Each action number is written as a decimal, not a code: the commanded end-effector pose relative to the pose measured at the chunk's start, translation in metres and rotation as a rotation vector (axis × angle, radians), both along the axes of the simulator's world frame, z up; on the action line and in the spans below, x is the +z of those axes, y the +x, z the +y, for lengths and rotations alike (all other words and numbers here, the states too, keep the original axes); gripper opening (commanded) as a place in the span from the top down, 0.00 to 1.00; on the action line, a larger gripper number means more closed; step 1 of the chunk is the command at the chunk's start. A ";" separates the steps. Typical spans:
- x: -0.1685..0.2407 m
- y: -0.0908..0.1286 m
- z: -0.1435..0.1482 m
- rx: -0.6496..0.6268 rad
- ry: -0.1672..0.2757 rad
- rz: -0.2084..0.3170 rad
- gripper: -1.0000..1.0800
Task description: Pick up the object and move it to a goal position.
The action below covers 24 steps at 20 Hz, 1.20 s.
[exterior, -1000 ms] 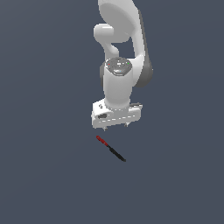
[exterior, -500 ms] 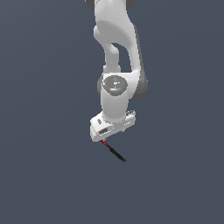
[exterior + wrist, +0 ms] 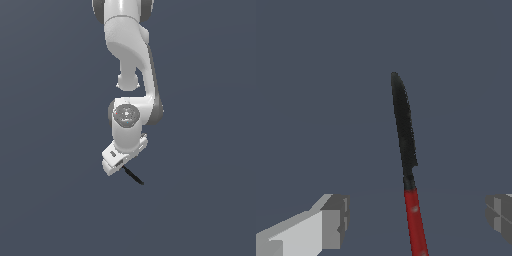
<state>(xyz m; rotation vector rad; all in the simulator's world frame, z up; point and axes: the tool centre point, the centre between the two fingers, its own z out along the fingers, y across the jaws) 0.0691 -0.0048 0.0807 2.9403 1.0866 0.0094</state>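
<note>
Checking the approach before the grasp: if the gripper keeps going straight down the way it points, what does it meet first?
Probably the stick: its red end lies between the open gripper fingers, though the remaining gap is unclear.

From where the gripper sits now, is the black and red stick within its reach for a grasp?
Probably yes. The gripper is open, with a finger on each side of the stick, whose red end lies between them. Nothing blocks the way.

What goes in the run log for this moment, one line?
phase: pre-grasp | gripper: open, straddling stick's red end | stick: lying flat, not gripped
</note>
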 end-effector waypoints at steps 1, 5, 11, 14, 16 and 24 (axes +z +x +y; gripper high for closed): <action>-0.008 0.003 -0.002 0.045 0.001 0.003 0.04; -0.017 0.005 -0.005 0.094 0.003 0.006 0.04; -0.023 0.006 -0.006 0.126 0.004 0.008 0.04; -0.023 0.006 -0.006 0.122 0.004 0.009 0.04; -0.026 0.006 -0.006 0.122 0.004 0.009 0.04; -0.062 0.005 -0.006 0.126 0.004 0.008 0.04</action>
